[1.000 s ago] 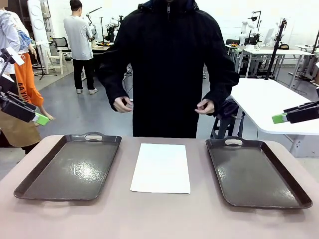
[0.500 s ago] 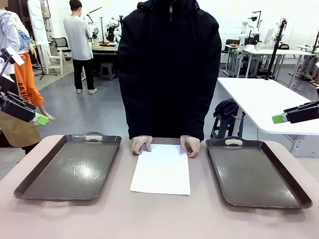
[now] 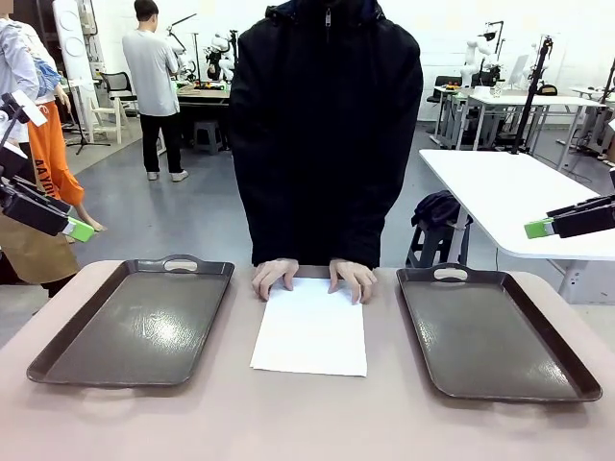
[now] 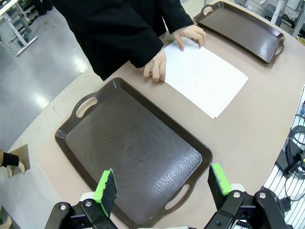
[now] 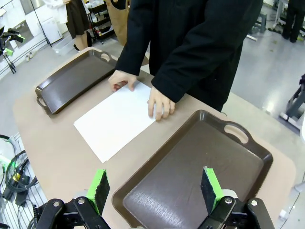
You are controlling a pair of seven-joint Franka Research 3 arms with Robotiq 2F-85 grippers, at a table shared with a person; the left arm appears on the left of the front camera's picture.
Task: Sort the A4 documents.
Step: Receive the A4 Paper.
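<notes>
A stack of white A4 documents [image 3: 309, 329] lies flat on the table between two dark brown trays. It shows too in the left wrist view [image 4: 205, 76] and the right wrist view [image 5: 114, 121]. The person's two hands [image 3: 274, 276] rest on the far edge of the sheets. My left gripper [image 4: 162, 185] hangs open high above the left tray [image 4: 133, 152]. My right gripper [image 5: 151, 188] hangs open high above the right tray [image 5: 200, 171]. Nothing sits between either pair of fingers. In the front view the left gripper [image 3: 77, 230] and the right gripper [image 3: 538, 229] are raised at the picture's sides.
The left tray [image 3: 135, 322] and the right tray [image 3: 490, 331] both look bare inside. The person in a black coat [image 3: 327, 134] stands at the far table edge. A white table [image 3: 509, 197] stands behind on the right.
The person lowered both hands from waist height onto the far edge of the sheets, then slid the right-side hand a little inward. Both arms stayed still.
</notes>
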